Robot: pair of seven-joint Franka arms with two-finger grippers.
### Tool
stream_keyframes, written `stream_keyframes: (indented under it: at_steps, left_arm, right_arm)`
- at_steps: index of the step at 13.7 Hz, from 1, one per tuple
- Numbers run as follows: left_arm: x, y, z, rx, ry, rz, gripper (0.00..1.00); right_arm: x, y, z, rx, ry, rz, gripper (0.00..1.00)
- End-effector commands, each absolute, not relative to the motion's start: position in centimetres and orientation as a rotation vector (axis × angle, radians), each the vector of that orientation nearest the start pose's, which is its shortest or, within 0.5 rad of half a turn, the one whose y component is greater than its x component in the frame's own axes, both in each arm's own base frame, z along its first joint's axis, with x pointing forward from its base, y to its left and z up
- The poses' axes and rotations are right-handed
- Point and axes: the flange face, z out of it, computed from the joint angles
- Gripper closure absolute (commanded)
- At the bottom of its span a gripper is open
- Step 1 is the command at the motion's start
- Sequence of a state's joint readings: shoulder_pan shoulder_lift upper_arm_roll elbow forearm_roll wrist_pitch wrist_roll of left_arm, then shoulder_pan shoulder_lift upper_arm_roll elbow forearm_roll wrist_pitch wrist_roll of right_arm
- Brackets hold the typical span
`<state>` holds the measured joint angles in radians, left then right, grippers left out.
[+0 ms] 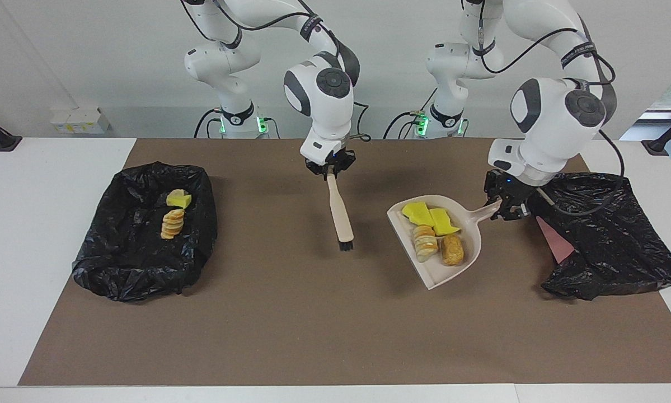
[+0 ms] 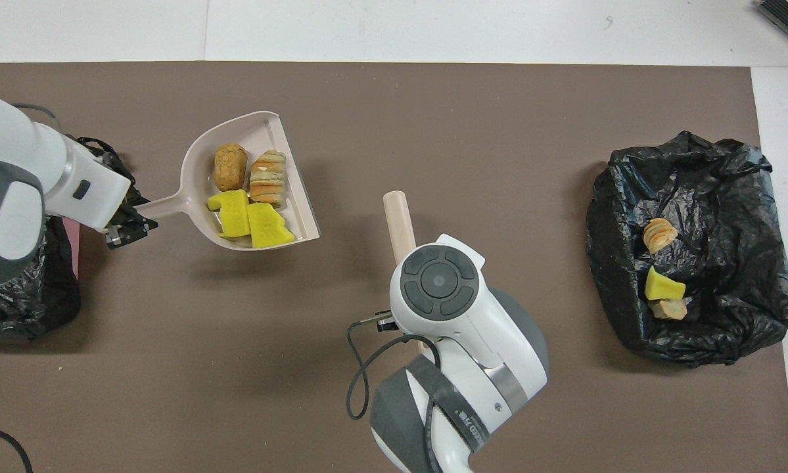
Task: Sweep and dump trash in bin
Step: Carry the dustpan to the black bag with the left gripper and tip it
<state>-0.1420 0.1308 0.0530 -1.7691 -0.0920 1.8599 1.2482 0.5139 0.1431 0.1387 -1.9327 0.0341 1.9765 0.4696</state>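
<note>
Above the mat, loaded dustpan (image 1: pixel 444 260) in left claw (image 1: pixel 503 208)

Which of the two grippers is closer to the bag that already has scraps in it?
The right gripper. It holds a brush over mid-table, nearest that bag. The left gripper holds the dustpan by the bag at its own end.

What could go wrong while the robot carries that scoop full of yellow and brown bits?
The dustpan is up in the air, held only by the tip of its handle in the left gripper, so a tilt could spill it. The four trash pieces lie loose inside and might roll off the open lip onto the brown mat. The black bag beside it looks crumpled with no clear opening, so a dump there may miss.
</note>
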Motion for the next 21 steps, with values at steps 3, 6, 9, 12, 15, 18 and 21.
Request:
stream_keyframes:
  at_steps: [3, 6, 9, 12, 15, 18, 21]
  left_arm:
    - [60.1, 1.9, 51.5, -2.541, 2.064, -0.037, 1.0]
    - [59.5, 9.7, 51.5, -2.503, 2.108, -0.051, 1.0]
    - [57.5, 18.4, 52.2, -2.463, 2.143, -0.075, 1.0]
    - [56.8, 24.4, 53.6, -2.378, 2.188, -0.026, 1.0]
    - [57.6, 27.9, 55.0, -2.3, 2.148, 0.137, 1.0]
    - [58.1, 29.1, 55.7, -2.165, 2.118, 0.262, 1.0]
    - [58.8, 30.4, 55.7, -2.0, 2.037, 0.376, 1.0]
  right_arm:
    - [40.5, 37.8, 41.2, -3.166, -0.063, 0.144, 1.0]
    - [34.1, 40.1, 41.5, -3.185, -0.045, 0.144, 1.0]
    - [28.8, 43.0, 41.5, -3.152, -0.053, 0.208, 1.0]
    - [25.5, 44.4, 38.8, -3.154, -0.014, 0.194, 1.0]
    - [23.3, 44.5, 36.6, -3.14, -0.032, 0.227, 1.0]
    - [22.7, 44.1, 35.4, -3.112, -0.017, 0.328, 1.0]
    - [22.4, 43.6, 34.8, -3.111, -0.044, 0.327, 1.0]
